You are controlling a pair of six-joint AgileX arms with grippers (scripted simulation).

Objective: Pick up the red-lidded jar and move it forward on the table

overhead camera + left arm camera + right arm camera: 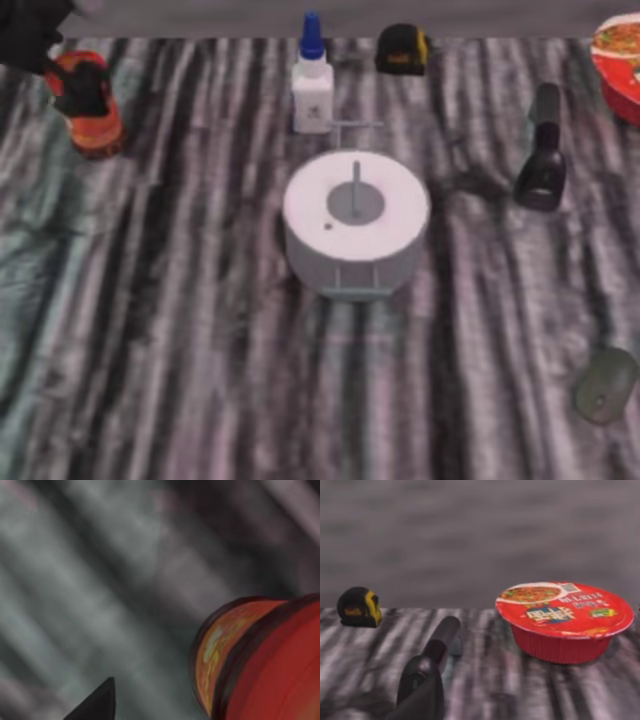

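- Orange-red lid and label marked the red-lidded jar (92, 108), sitting at the far left corner of the worktop (200, 380) in the top view, well apart from everything else.
- Left gripper (80, 85) was right on top of the jar, dark fingers straddling the lid area; arm came in from the top-left corner.
- Left wrist view showed the jar (260, 660) up close, tilted across the frame, one dark fingertip (97, 702) off to the side with cloth between it and the jar.
- Finger state: they looked closed around the jar from above, but I couldn't confirm contact on both sides, so: can't tell for sure.
- Whether the jar was resting on the cloth or lifted: also couldn't tell.
- Right gripper showed only as a dark fingertip at the bottom of its wrist view; its wrist camera looked at the red noodle bowl (565, 622), tape measure (359, 607) and black handheld scanner (427, 672). Arm seemed parked.
- Other clutter: glue bottle (312, 85), white round unit (356, 222) mid-worktop, grey mouse (605, 385) at right.
- My read: grasp/early-carry step. The next move calls for a firm hold, a small lift, then a straight run forward down the left side. That lane looked free.
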